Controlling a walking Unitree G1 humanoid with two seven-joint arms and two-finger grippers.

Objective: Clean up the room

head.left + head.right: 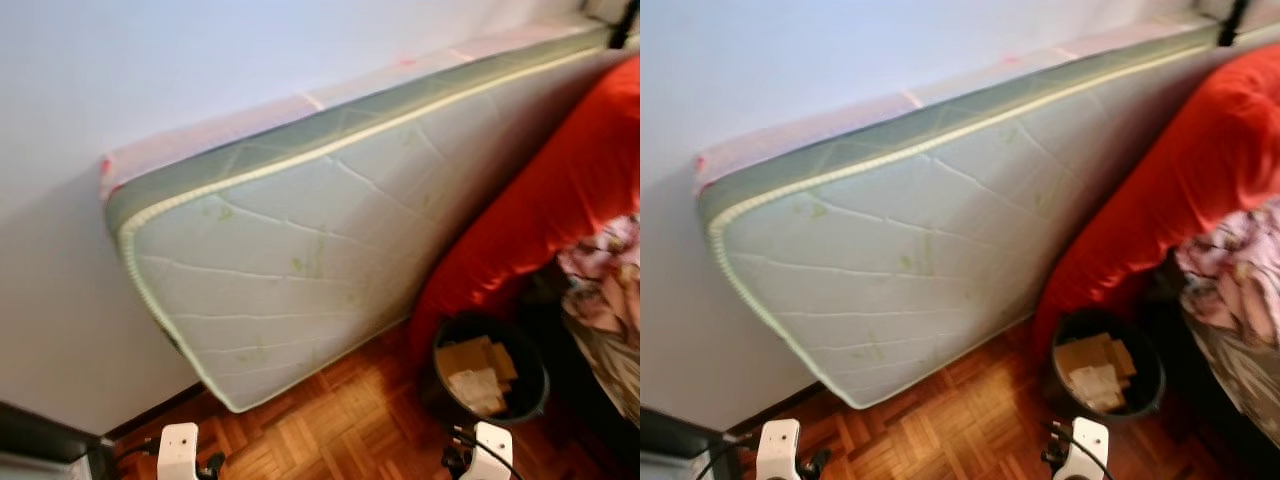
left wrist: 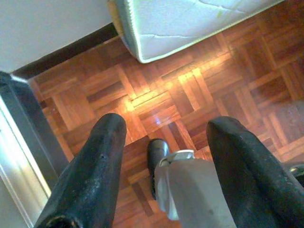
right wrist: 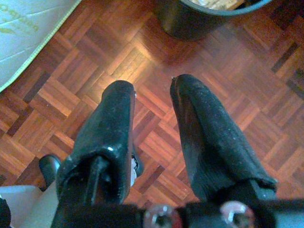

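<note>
A black waste bin holding pieces of brown cardboard and paper stands on the parquet floor at the right, beside a big red cushion. A crumpled floral cloth lies at the far right edge. Both arms hang low at the bottom of the eye views. My left gripper is open over bare parquet, with only my own leg and foot below it. My right gripper is open and holds nothing, above the floor a short way from the bin.
A pale quilted mattress leans on its side against the white wall, its lower corner on the floor. A dark piece of furniture with a metal edge stands at my left. Parquet floor lies open between mattress and bin.
</note>
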